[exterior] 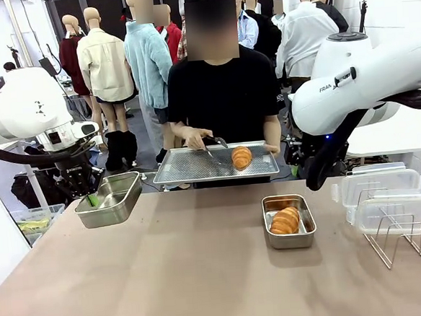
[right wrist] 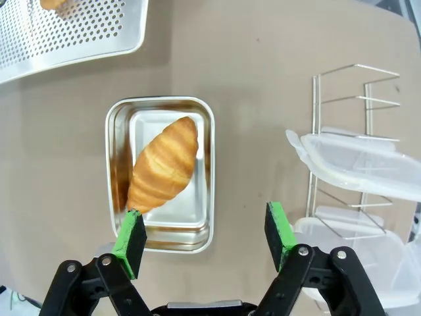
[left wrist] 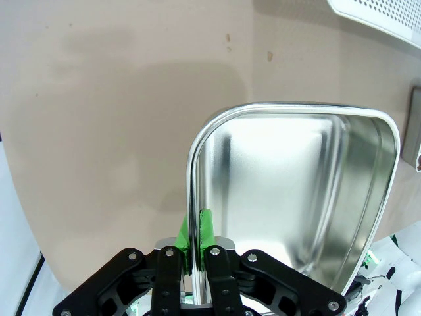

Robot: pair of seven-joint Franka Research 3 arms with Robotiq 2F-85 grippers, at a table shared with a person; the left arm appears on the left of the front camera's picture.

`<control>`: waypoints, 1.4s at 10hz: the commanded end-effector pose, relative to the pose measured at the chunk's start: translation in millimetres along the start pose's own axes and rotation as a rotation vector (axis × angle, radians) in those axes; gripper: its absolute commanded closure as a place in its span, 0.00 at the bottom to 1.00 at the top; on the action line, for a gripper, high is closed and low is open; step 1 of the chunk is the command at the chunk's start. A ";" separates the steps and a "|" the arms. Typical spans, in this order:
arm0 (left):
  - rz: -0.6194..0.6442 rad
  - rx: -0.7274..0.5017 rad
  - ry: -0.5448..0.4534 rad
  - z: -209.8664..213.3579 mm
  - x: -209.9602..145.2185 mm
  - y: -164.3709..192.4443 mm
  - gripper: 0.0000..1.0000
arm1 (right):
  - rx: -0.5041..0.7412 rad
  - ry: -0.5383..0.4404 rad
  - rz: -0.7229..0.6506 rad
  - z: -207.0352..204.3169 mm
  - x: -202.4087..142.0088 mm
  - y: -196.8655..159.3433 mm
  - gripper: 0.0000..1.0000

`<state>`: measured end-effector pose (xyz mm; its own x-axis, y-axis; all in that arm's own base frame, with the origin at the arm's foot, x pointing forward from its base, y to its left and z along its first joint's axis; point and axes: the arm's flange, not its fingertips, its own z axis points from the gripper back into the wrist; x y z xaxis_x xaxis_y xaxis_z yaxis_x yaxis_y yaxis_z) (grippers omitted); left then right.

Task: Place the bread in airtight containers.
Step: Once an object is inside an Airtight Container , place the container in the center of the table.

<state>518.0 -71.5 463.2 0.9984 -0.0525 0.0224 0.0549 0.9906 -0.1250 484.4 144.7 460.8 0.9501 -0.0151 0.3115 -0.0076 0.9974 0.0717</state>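
Table (exterior: 204, 274) — tin (left wrist: 283, 191) (left end effector (left wrist: 198, 227), clamped)

Robotics lab: a white left arm (exterior: 27, 113) at nine o'clock and right arm (exterior: 368, 82) at three o'clock flank a plain tan table (exterior: 168, 277). A person (exterior: 220, 92) stands at twelve o'clock, white walls behind.

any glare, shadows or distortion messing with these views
Left wrist view: strong glare inside the empty tin, and the table edge bows from the wide lens; right wrist view: even light, croissant crisp; front view: soft shadow under the filled tin.
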 end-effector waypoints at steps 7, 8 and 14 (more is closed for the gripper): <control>0.002 -0.001 -0.007 3.8 0.0 1.0 1.00 | 0.007 -0.003 -0.007 -2.6 -2.7 -1.3 0.10; 0.002 -0.001 -0.007 3.8 0.0 1.0 1.00 | 0.007 -0.003 -0.007 -2.6 -2.7 -1.3 0.10; 0.002 -0.001 -0.007 3.8 0.0 1.0 1.00 | 0.007 -0.003 -0.007 -2.6 -2.7 -1.3 0.10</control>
<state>518.0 -71.5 463.2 0.9984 -0.0525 0.0224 0.0549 0.9906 -0.1250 484.2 144.5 460.2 0.9505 -0.0152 0.3104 -0.0073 0.9974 0.0713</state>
